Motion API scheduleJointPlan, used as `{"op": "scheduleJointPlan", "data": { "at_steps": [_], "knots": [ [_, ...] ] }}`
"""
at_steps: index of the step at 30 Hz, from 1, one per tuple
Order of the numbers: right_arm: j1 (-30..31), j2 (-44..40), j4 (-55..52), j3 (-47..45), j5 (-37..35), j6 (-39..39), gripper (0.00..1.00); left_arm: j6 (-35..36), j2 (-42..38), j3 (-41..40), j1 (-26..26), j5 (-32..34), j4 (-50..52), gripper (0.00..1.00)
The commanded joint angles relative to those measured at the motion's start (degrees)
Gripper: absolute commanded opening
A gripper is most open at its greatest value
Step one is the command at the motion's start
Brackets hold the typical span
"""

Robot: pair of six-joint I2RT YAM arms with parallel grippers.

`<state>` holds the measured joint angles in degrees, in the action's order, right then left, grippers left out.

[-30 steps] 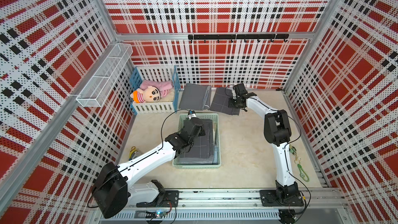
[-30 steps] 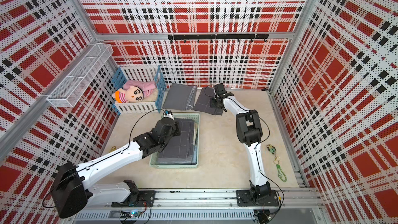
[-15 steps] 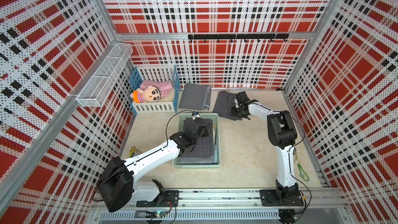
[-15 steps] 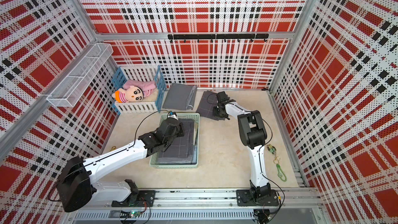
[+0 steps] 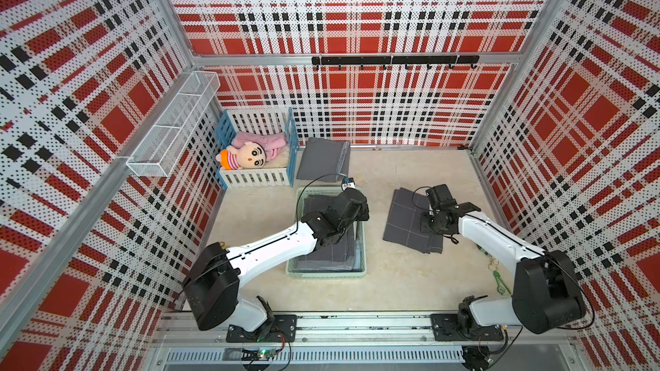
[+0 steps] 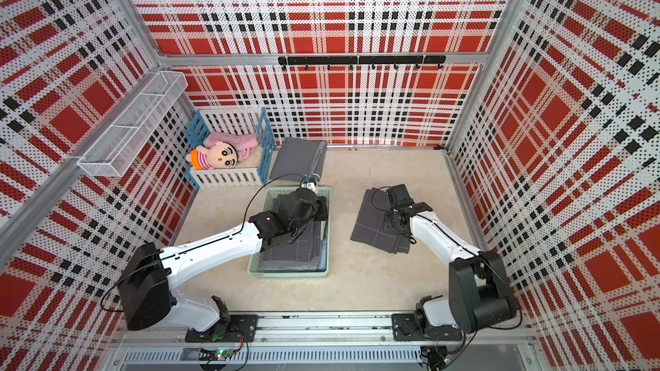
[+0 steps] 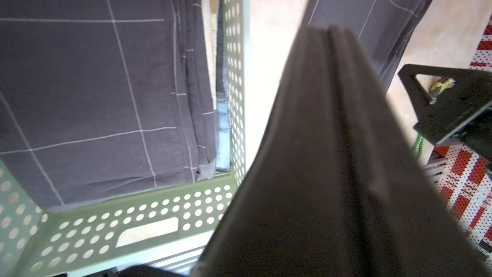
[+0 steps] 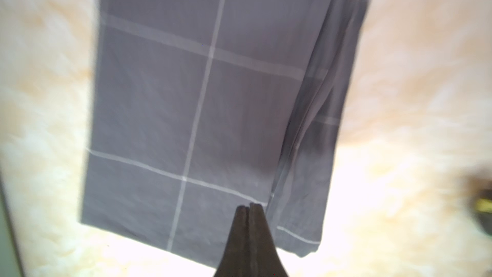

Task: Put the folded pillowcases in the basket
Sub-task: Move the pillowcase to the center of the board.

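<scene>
The folded pillowcase [image 5: 403,223] [image 8: 186,102] has come forward since a second ago: then it lay well behind the basket [image 5: 326,273] against the far wall, now it lies flat on the table just right of the basket, not yet inside. The right gripper [image 8: 249,206] has drawn back with it and sits over its near edge, clenched with nothing between the jaws; whether it presses on the cloth I cannot tell. The left gripper [image 7: 332,30] stays above the basket, clenched and empty, over another folded cloth [image 7: 80,89] already lying inside.
</scene>
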<state>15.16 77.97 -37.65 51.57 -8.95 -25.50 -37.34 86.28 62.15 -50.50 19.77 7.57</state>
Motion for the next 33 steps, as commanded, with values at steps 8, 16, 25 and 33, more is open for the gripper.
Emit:
{"op": "scheduleJointPlan", "data": {
  "at_steps": [8,16,25,33],
  "knots": [
    [-0.2,18.1,9.3,9.6,6.9,0.2,0.00,-0.3,15.4,14.0,-0.8,-6.3,-1.2,0.16],
    [5.6,27.0,12.9,7.7,9.3,-3.0,0.00,-3.3,17.5,15.8,2.5,-8.2,-1.2,0.31],
    [10.1,12.9,13.0,-7.3,6.4,-5.1,0.00,-5.8,23.6,19.1,4.3,-15.3,-1.0,0.31],
    [10.0,7.6,4.6,2.5,-1.7,-4.4,0.26,-6.0,30.8,26.1,1.4,-15.1,2.7,0.40]
  ]
}}
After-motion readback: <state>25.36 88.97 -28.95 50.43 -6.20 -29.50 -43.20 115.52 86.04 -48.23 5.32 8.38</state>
